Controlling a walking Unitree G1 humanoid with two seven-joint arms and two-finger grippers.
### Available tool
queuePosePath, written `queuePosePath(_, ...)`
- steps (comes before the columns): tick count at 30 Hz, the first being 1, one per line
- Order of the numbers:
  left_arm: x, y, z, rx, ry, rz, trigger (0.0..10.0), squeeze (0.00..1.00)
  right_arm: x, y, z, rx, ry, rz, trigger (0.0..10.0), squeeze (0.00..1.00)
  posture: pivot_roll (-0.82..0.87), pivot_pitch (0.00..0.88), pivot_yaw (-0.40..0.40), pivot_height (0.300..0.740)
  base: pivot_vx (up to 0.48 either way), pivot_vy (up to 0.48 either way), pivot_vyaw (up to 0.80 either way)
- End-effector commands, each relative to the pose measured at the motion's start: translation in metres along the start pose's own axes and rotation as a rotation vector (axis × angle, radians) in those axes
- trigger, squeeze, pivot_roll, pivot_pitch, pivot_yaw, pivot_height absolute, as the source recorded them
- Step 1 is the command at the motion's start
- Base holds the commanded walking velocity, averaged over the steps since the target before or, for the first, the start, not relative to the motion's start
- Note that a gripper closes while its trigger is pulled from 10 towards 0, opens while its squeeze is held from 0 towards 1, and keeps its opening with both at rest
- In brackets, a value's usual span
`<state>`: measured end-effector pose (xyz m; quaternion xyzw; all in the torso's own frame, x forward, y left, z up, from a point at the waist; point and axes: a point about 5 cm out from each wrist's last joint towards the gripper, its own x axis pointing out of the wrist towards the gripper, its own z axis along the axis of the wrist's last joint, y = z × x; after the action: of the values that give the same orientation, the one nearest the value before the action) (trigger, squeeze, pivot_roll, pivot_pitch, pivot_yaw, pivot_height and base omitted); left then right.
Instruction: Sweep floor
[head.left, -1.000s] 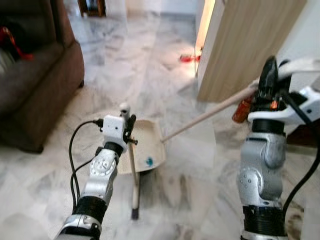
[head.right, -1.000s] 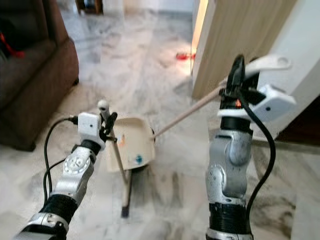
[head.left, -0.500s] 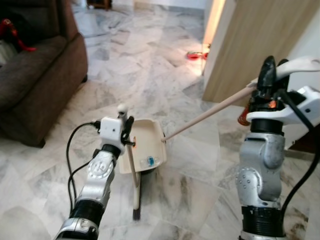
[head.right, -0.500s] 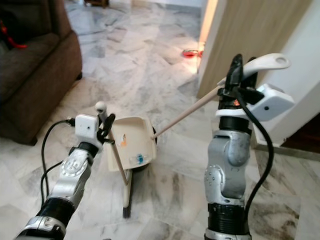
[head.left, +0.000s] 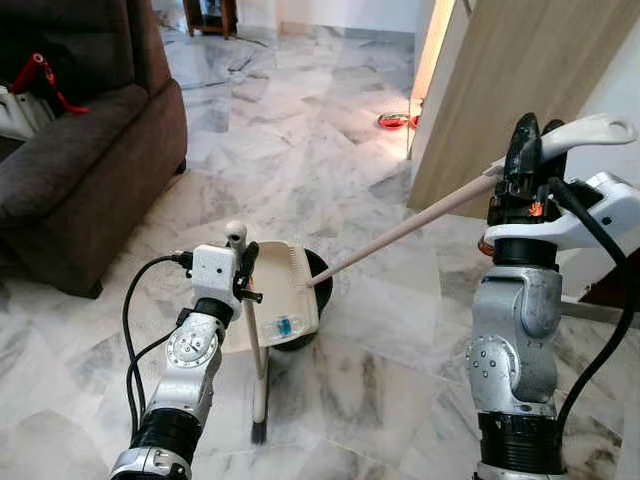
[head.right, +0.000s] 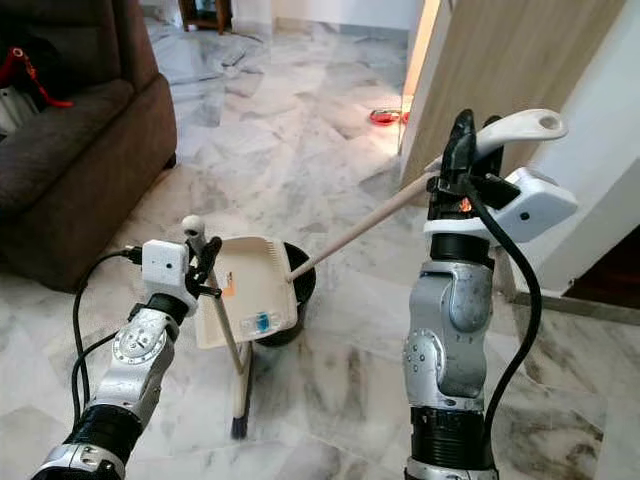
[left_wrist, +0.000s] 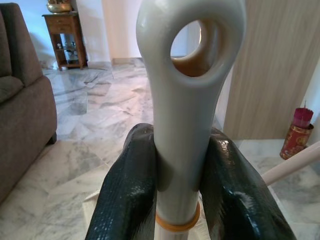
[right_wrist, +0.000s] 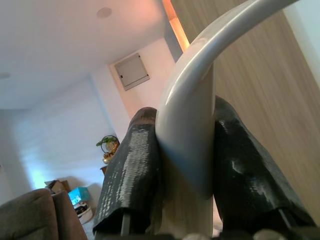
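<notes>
Left gripper (left_wrist: 182, 165): low left of centre in the head views, jaws clenched on the top of the broom (head.left: 257, 375) handle, just under its looped end; the wrist view shows both fingers (left_wrist: 131, 185) pressed against the pale shaft.
Broom: stands nearly upright, its dark bristle end on the floor (head.left: 380, 380) at lower centre, just in front of the dustpan (head.left: 281, 305).
Right gripper (right_wrist: 182, 165): raised at the right of the frame, jaws clenched on the curved white grip of the dustpan's long handle (head.left: 405, 228).
Dustpan: cream tray in the middle of the frame, mouth facing left, away from the stick; its stick runs up and right to the right gripper. A black round bin sits under or behind the tray.
Debris: a small clear-and-blue item (head.left: 283, 325) lies in the tray near its lower edge.
Surroundings: brown sofa (head.left: 80, 160) at upper left, wooden panel (head.left: 520, 70) at upper right, a red object (head.left: 392, 121) on the floor far beyond it.
Step in hand: apparently emptying into the bin, with one piece already in the pan and broom beside it.
Next move: probably needs the pan tipped over the bin so the item slides out.
</notes>
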<state>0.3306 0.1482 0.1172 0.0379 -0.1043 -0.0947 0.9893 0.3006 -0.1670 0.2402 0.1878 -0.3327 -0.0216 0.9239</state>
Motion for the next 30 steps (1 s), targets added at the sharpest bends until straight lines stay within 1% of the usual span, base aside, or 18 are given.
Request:
queuePosePath(1,0.0033,0.0034,0.0091,0.005,-0.035,0.008,10.0,0.00,0.0047,0.0083,0.0152,0.042,-0.076,0.015,10.0,0.00,0.10,0.109,-0.045,0.740,0.000,0.360,0.00)
queuePosePath(30,0.0023,0.0021,0.0099,0.000,-0.031,-0.004,10.0,0.00,0.0035,0.0054,0.0107,0.041,-0.046,-0.016,10.0,0.00,0.10,0.117,-0.044,0.740,0.000,0.373,0.00)
